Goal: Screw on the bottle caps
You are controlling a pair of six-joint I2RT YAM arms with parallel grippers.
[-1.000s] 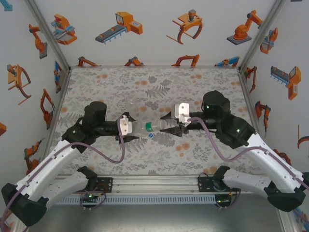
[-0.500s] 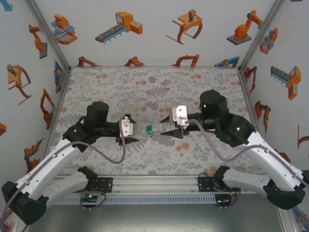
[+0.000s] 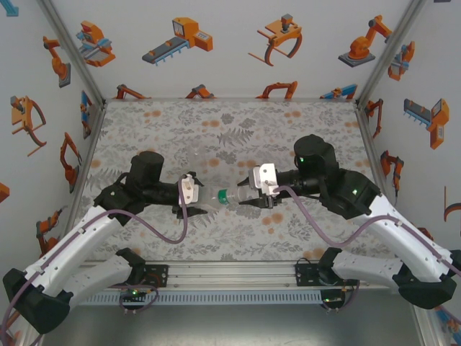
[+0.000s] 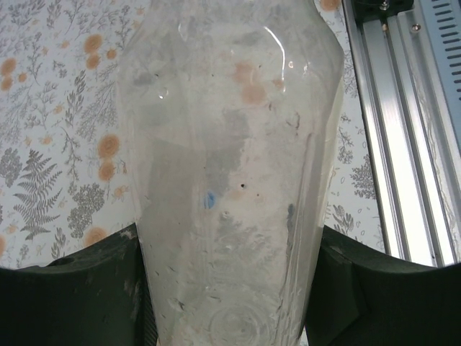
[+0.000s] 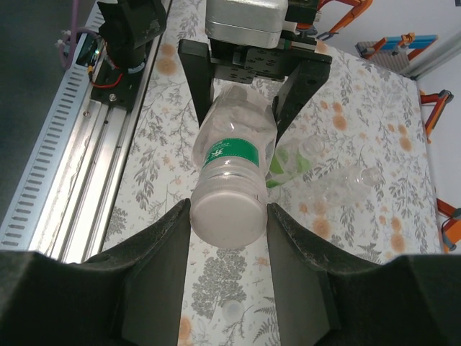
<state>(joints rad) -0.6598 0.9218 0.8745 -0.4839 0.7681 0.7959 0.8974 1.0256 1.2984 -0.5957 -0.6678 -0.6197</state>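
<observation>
A clear bottle with a green-and-white label [image 3: 222,194] hangs tilted, cap end higher, above the table between both arms. My left gripper [image 3: 196,196] is shut on its body [image 4: 227,144], with a black finger [image 4: 79,288] pressed on each side. The bottle's whitish cap [image 5: 225,216] sits on the neck, and my right gripper [image 5: 228,211] is shut on it, both pads touching the cap's rim. In the right wrist view a green-tinted bottle [image 5: 290,162] and another clear bottle [image 5: 344,180] lie on the table beyond. A pale loose cap [image 5: 232,310] lies on the table under my right fingers.
The aluminium rail [image 3: 230,272] runs along the near table edge, close to the held bottle [image 5: 79,137]. The floral table mat [image 3: 230,130] stretches back to the patterned walls. A small blue spot [image 4: 209,200] shows through the bottle's body.
My right gripper has shifted slightly left and down and rolled about its wrist while on the cap. The left arm and the bottle have barely moved.
</observation>
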